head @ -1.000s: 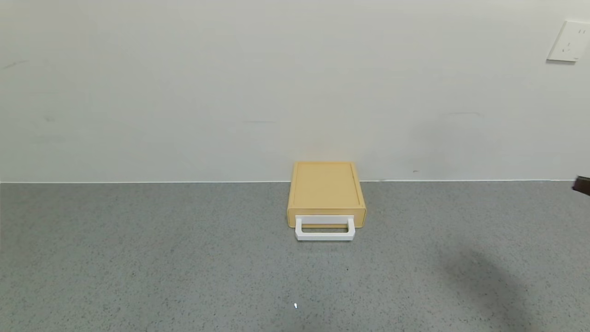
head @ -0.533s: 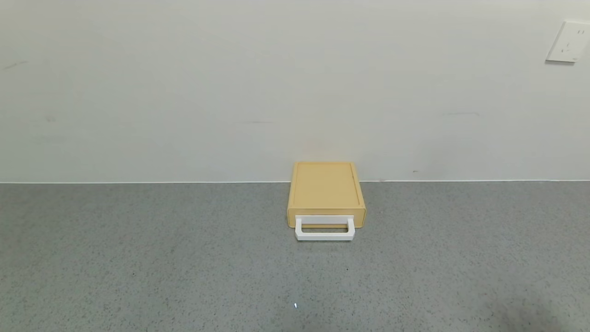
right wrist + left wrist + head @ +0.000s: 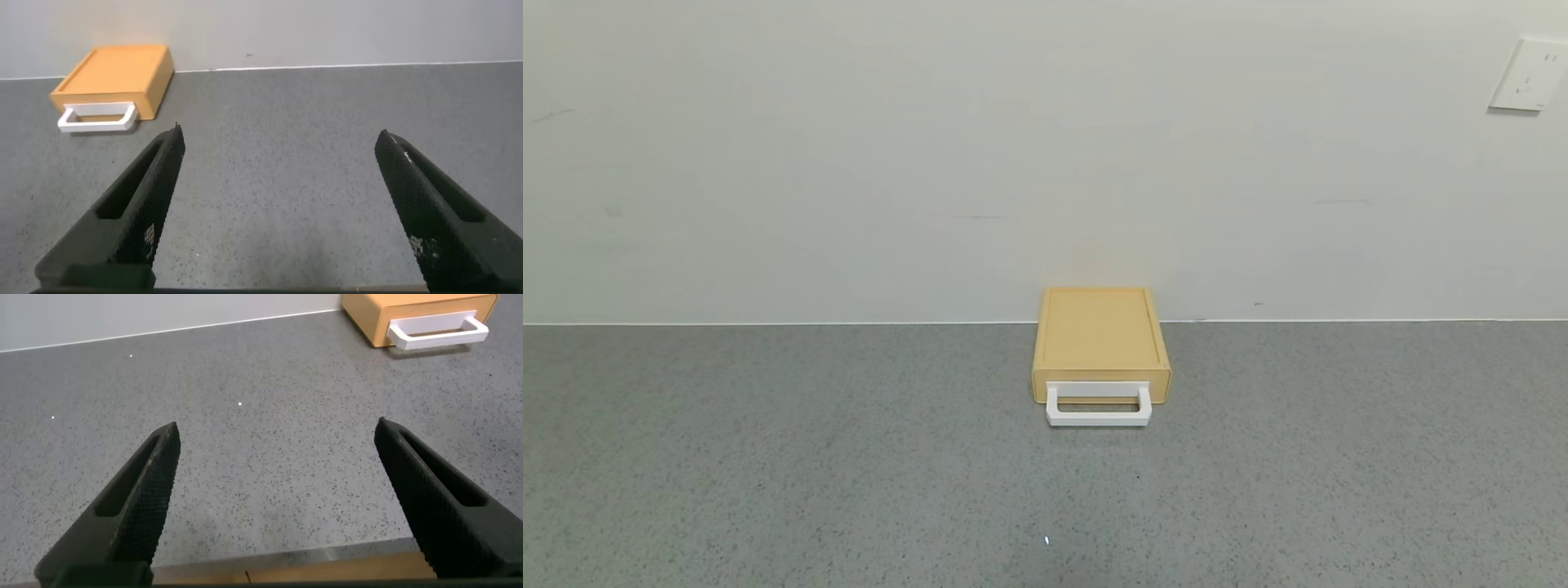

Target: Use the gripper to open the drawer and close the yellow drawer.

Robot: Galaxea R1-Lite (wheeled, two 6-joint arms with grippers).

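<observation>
A closed yellow drawer sits on the grey speckled table, its back against the pale wall, just past the centre of the head view toward 5 o'clock. Its white loop handle faces the robot at the case's 6 o'clock side, and the tray front lies flush with the case. A white wall socket hangs high at about 2 o'clock from the drawer.

Neither arm appears in the head view. Each wrist camera shows its own gripper held high over bare table, well apart from the drawer. The left gripper stands spread wide, its two black ribbed fingers splayed with open table between them and nothing held; the drawer and its handle lie far ahead of it. The right gripper is likewise spread wide and holds nothing, its fingers pointing toward the wall, with the drawer and handle far ahead and to one side.
</observation>
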